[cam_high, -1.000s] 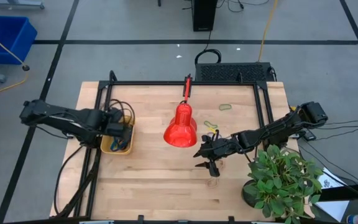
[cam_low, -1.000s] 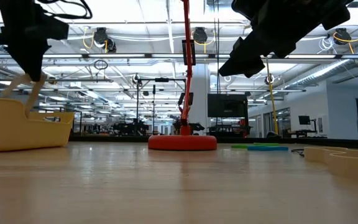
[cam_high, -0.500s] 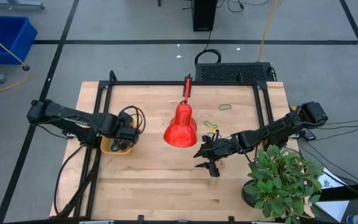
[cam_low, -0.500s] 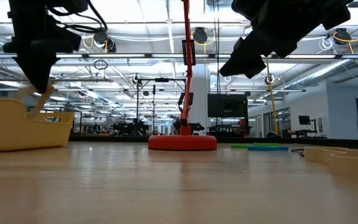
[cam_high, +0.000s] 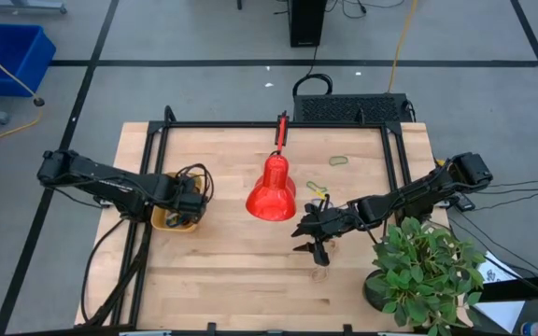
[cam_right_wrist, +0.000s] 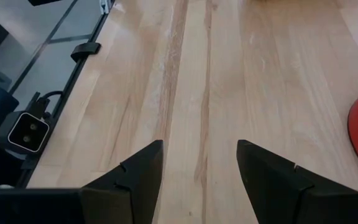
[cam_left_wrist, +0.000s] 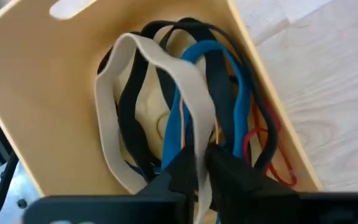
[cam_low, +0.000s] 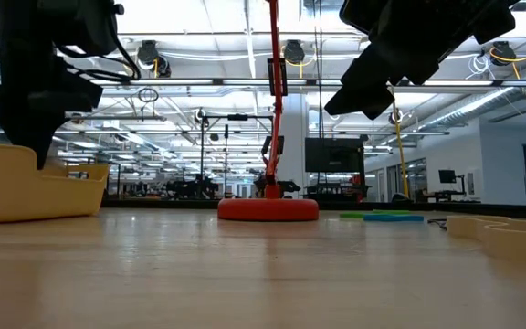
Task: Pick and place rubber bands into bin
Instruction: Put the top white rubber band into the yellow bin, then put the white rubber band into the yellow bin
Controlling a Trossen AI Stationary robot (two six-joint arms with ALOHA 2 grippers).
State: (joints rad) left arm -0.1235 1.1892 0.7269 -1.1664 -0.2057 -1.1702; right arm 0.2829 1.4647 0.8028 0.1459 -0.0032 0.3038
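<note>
The yellow bin (cam_high: 177, 217) stands at the table's left; the low view shows its wall (cam_low: 26, 187). In it lie black, blue, red and tan rubber bands (cam_left_wrist: 229, 106). My left gripper (cam_left_wrist: 201, 167) points down into the bin, shut on a wide tan rubber band (cam_left_wrist: 142, 53). My right gripper (cam_high: 311, 239) hangs open above bare wood near the red lamp (cam_high: 271, 191), holding nothing; its own view shows its fingers (cam_right_wrist: 135, 177) wide apart. A green band (cam_high: 339, 160) and a yellowish one (cam_high: 318, 189) lie flat on the table right of the lamp. My left gripper pinches one strand of the tan band (cam_left_wrist: 199, 149) between its two fingers, coming from above and pointing down into the bin. The rest of the loop (cam_left_wrist: 114, 118) lies slack over the other bands inside the bin.
The lamp's base (cam_low: 268, 208) and upright pole stand mid-table. A potted plant (cam_high: 423, 271) fills the near right corner. A black frame (cam_high: 278, 125) runs around the table. A blue crate (cam_high: 12, 56) sits on the floor, far left. Bare wood lies between lamp and near edge.
My left gripper has sunk toward the bin. The tan band, which hung below its fingers above the rim, now lies inside the bin, and the fingertips have dipped behind its wall in the low view. My right arm has kept its place.
</note>
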